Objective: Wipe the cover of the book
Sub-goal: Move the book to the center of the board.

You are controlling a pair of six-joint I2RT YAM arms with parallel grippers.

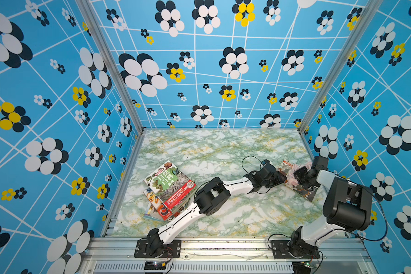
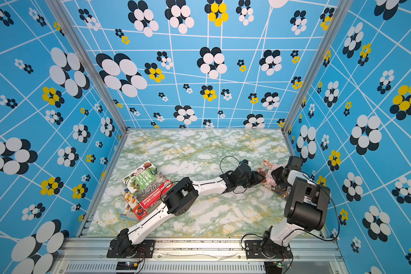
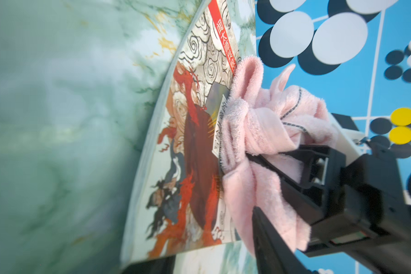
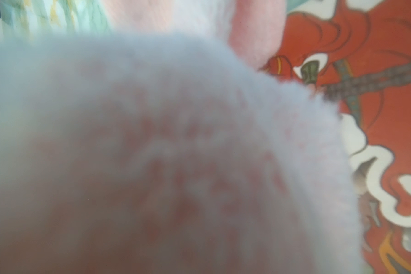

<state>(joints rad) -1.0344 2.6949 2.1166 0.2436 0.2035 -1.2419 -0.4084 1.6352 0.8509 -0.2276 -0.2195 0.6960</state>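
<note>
The book (image 1: 285,165) with a red dragon cover (image 3: 195,147) lies flat at the table's right side. A crumpled pink cloth (image 1: 297,171) rests on the cover (image 4: 377,99). My right gripper (image 1: 300,177) is shut on the pink cloth (image 3: 259,123), pressing it on the book; in the right wrist view the cloth (image 4: 152,142) hides the fingers. My left gripper (image 1: 282,179) reaches in from the left to the book's near edge. Its fingers stand apart, with the book's corner between them (image 3: 204,237).
A stack of other books (image 1: 169,187) lies at the front left, partly under the left arm's elbow (image 1: 211,195). The patterned right wall (image 1: 365,142) stands close behind the right arm. Marble tabletop (image 1: 223,151) stretches to the back.
</note>
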